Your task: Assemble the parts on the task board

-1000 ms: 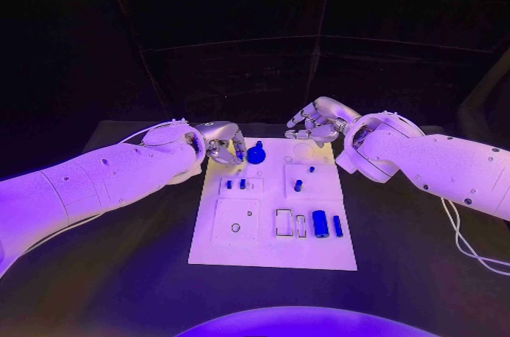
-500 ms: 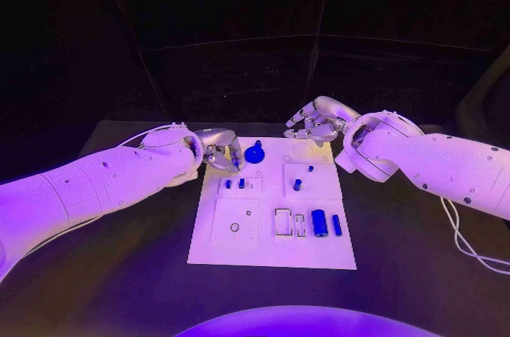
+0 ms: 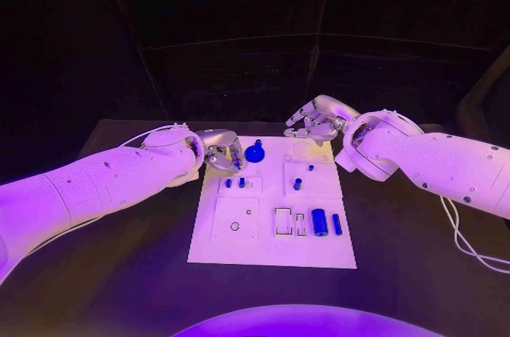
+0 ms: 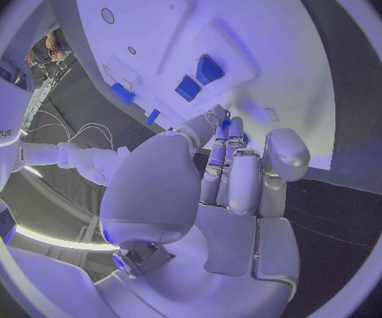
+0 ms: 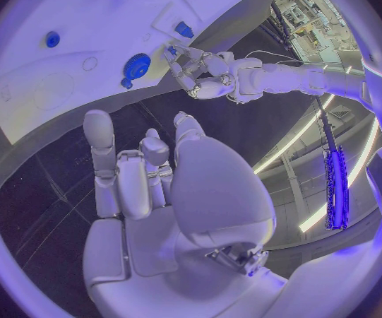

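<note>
The white task board (image 3: 271, 237) lies mid-table with several blue parts (image 3: 320, 223) on it. A round blue knob (image 3: 255, 154) stands near its far left corner, also seen as the knob (image 5: 137, 66) from the right wrist. My left hand (image 3: 221, 149) sits just left of the knob with its fingers (image 4: 235, 166) curled in together; a narrow gap separates them from it, and a sliver of blue shows past the fingertips. My right hand (image 3: 314, 123) hovers over the board's far edge, its fingers (image 5: 124, 169) extended and holding nothing.
Two short blue pegs (image 3: 233, 183) and two more (image 3: 298, 183) stand in raised squares mid-board. A thick blue cylinder and a slimmer one (image 3: 337, 224) lie beside a rectangular slot (image 3: 285, 222). Black table (image 3: 117, 278) surrounds the board.
</note>
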